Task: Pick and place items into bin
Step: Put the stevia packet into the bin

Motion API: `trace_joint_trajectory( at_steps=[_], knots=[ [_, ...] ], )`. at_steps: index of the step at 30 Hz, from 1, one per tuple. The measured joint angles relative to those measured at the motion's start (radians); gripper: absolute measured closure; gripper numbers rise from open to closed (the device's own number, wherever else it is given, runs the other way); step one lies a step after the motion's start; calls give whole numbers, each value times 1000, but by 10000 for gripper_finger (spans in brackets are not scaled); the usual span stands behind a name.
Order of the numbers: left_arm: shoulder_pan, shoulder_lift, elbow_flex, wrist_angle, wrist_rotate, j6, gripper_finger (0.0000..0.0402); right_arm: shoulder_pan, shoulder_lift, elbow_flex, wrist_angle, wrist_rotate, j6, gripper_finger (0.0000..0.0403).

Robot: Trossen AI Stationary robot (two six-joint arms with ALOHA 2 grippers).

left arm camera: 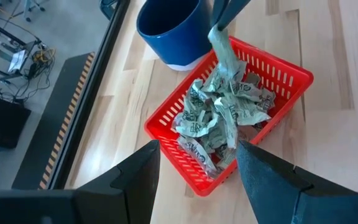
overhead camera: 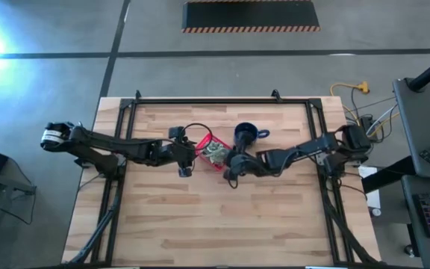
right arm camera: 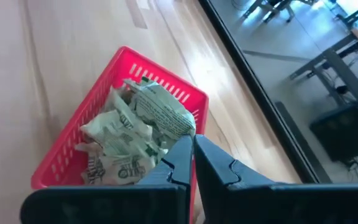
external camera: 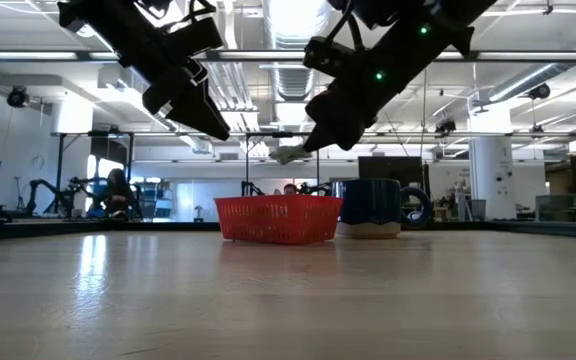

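The bin (overhead camera: 209, 142) is a red basket (left arm camera: 284, 74) standing on the wooden table, with several pale green-and-white crinkled items (left arm camera: 219, 115) piled in it. My right gripper (external camera: 315, 140) hangs above the bin, shut on one more item (external camera: 288, 154), which also shows in the left wrist view (left arm camera: 224, 53). Left of the bin and raised above the table, my left gripper (left arm camera: 197, 149) is open and holds nothing; it also shows in the high view (overhead camera: 187, 163). My right gripper pinches the item's upper end (left arm camera: 216, 31) between its two shut fingers (right arm camera: 213, 165). The fingers slant down from the table's right side. The item dangles below them over the bin, clear of the bin's rim (external camera: 278, 200).
A dark blue mug (external camera: 378, 208) stands right beside the bin, on its far right. A black frame (overhead camera: 222, 101) runs along the table's far and side edges. Bare wood (overhead camera: 215, 217) lies toward the near edge.
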Motion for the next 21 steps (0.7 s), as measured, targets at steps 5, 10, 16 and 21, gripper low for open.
trace_joint_trajectory(
  at_steps=[5, 10, 16, 21],
  knots=[
    [0, 0, 0, 4, 0, 0, 205, -34, 0, -3, 29, -86, -2, 394],
    [0, 0, 0, 29, 0, 1, 205, -58, 17, -7, 57, -120, -3, 394],
    [0, 0, 3, 40, 0, 7, 205, -84, 82, 0, 71, -126, -7, 394],
    [0, -6, 3, 45, 0, 10, 205, -86, 98, 4, 71, -126, -11, 394]
  ],
)
